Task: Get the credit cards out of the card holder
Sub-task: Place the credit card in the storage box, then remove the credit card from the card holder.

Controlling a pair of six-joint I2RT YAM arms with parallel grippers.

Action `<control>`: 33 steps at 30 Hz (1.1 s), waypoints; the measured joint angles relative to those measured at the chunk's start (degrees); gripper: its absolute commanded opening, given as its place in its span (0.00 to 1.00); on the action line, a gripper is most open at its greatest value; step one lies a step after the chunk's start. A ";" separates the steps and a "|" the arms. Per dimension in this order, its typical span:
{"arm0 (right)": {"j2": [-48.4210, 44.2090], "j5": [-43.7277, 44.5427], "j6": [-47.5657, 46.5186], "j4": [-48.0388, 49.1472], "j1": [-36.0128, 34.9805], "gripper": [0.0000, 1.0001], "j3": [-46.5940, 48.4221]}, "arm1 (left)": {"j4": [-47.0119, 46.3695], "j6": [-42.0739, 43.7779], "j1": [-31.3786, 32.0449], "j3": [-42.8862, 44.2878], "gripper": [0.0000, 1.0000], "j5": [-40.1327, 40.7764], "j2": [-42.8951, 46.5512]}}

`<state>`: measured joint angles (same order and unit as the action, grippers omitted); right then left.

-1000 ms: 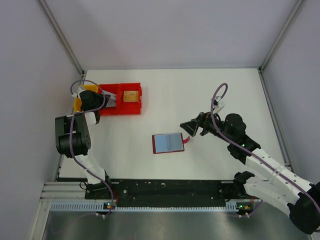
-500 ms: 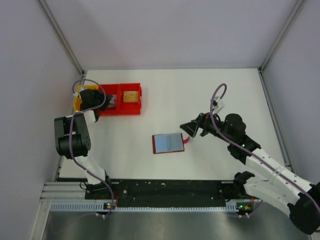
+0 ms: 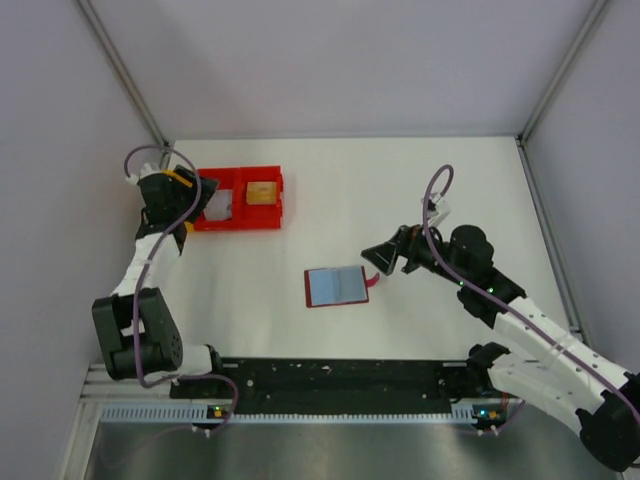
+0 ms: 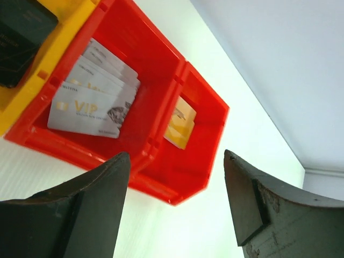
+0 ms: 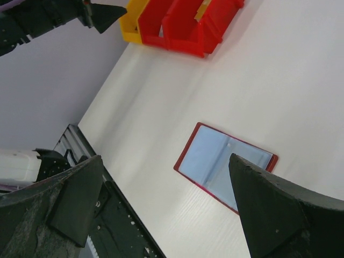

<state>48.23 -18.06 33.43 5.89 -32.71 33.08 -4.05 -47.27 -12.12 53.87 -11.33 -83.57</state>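
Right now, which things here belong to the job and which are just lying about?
Job: card holder, lying open; credit cards, silver, in the red bin; black card, in the yellow bin; gold card in the next red compartment; the red bin; the yellow bin.
Lying about: nothing.

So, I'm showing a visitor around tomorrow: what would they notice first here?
The red card holder lies open, grey-blue inside up, on the white table near the right claw. At the far left, bright red bins hold credit cards, the open left claw hovering by them.
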 measured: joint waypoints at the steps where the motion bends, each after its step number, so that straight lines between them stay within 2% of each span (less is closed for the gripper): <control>1: 0.11 0.09 -0.11 -0.83 0.00 0.98 0.28 | 0.52 0.37 0.13 -0.85 0.74 -0.44 2.32; 4: 1.18 0.59 -0.44 -2.99 0.00 0.97 1.25 | 2.27 1.60 1.05 -3.78 0.74 -1.99 9.25; 7: 4.26 0.87 -0.48 -5.07 0.00 0.95 2.36 | 4.74 3.61 5.33 -7.15 0.73 -3.58 16.52; 9: 6.86 0.81 -0.50 -6.36 0.00 0.92 2.95 | 6.14 5.01 9.94 -9.09 0.71 -4.39 20.44; 12: 11.23 0.37 -0.48 -8.26 0.00 0.87 3.61 | 7.98 6.78 20.13 -12.07 0.68 -5.75 25.44; 17: 17.16 0.09 -0.48 -10.43 -0.02 0.83 5.07 | 8.11 6.71 34.58 -18.80 0.64 -6.40 30.58; 20: 21.38 -0.24 -0.46 -10.69 -0.31 0.81 7.50 | 6.49 6.45 40.72 -21.49 0.64 -5.95 29.57; 25: 27.69 -0.55 -0.37 -10.60 -1.29 0.79 10.21 | 1.95 5.60 46.58 -22.51 0.63 -5.84 21.42; 33: 36.76 -1.07 0.66 -9.79 -2.64 0.72 11.34 | -2.19 6.03 48.68 -22.49 0.55 -5.77 9.20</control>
<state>84.99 -19.14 34.09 -3.90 -35.35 44.42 -6.24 -41.23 36.56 31.38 -17.10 -74.37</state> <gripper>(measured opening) 0.743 0.587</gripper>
